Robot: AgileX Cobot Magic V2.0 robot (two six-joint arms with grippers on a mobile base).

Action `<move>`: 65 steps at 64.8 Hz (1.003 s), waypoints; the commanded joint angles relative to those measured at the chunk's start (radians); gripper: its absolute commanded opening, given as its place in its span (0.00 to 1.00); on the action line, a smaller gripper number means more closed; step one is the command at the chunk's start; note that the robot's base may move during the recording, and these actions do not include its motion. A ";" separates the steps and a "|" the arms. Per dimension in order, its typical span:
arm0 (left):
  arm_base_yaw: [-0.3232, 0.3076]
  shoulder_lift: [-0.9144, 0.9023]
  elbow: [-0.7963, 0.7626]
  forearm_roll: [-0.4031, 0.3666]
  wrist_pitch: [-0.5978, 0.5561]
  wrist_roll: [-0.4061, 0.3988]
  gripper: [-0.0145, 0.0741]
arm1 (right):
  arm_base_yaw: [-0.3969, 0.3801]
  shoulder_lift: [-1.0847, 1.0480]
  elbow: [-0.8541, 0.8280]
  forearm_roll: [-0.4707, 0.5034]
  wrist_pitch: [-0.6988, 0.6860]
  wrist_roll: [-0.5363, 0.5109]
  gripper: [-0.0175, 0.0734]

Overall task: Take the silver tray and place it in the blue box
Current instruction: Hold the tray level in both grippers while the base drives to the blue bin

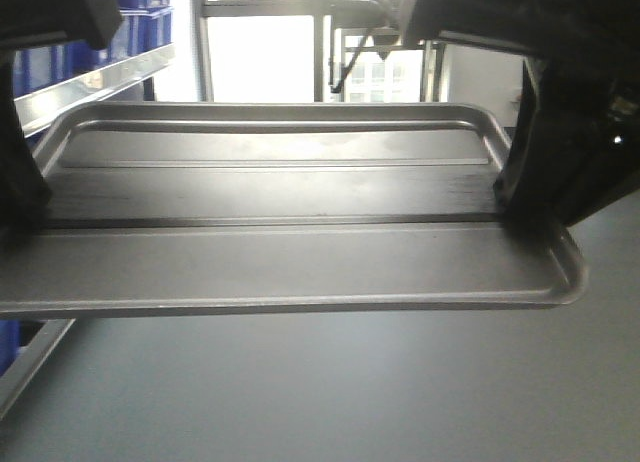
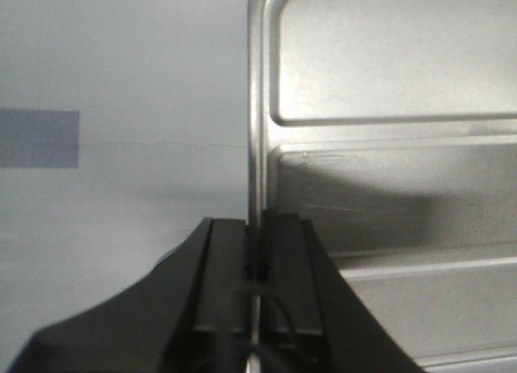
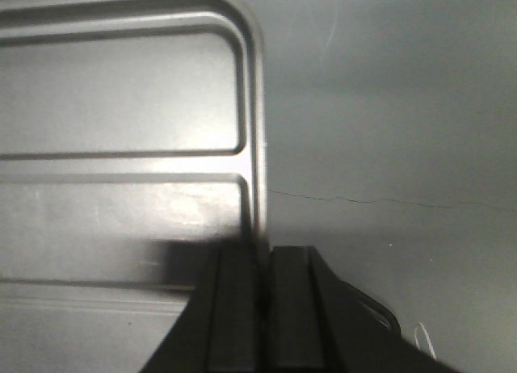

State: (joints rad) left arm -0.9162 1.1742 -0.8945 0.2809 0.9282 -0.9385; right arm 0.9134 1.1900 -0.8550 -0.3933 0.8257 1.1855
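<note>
The silver tray [image 1: 300, 252] hangs level in the air across the front view, its two long ridges running left to right. My left gripper [image 2: 257, 228] is shut on the tray's [image 2: 388, 220] left rim, one finger outside and one inside. My right gripper [image 3: 262, 252] is shut on the tray's [image 3: 121, 195] right rim the same way. In the front view both grippers show as dark blocks, the left gripper [image 1: 22, 197] and the right gripper [image 1: 520, 197] at the tray's two ends. The blue box is out of view, unless the blue crates [image 1: 135, 27] at the upper left are it; I cannot tell.
A grey floor or tabletop [image 1: 330, 392] lies below the tray. A metal shelf edge [image 1: 90, 87] runs along the upper left beneath blue crates. Bright windows [image 1: 270, 52] stand behind. A blue-grey patch [image 2: 39, 137] marks the surface in the left wrist view.
</note>
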 commanded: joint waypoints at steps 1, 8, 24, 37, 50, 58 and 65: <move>-0.007 -0.023 -0.026 0.025 -0.001 0.000 0.15 | -0.007 -0.027 -0.025 -0.056 -0.009 0.002 0.26; -0.007 -0.023 -0.026 0.025 -0.001 0.000 0.15 | -0.007 -0.027 -0.025 -0.056 -0.009 0.002 0.26; -0.007 -0.023 -0.026 0.025 -0.001 0.000 0.15 | -0.007 -0.027 -0.025 -0.056 -0.009 0.002 0.26; -0.007 -0.023 -0.026 0.025 -0.001 0.000 0.15 | -0.007 -0.027 -0.025 -0.056 -0.009 0.002 0.26; -0.007 -0.023 -0.026 0.025 -0.001 0.000 0.15 | -0.007 -0.027 -0.025 -0.056 -0.009 0.002 0.26; -0.007 -0.023 -0.026 0.025 -0.001 0.000 0.15 | -0.007 -0.027 -0.025 -0.056 -0.009 0.002 0.26; -0.007 -0.023 -0.026 0.025 -0.001 0.000 0.15 | -0.007 -0.027 -0.025 -0.056 -0.008 0.002 0.26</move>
State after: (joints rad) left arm -0.9162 1.1742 -0.8945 0.2805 0.9282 -0.9385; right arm 0.9134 1.1900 -0.8550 -0.3933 0.8276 1.1855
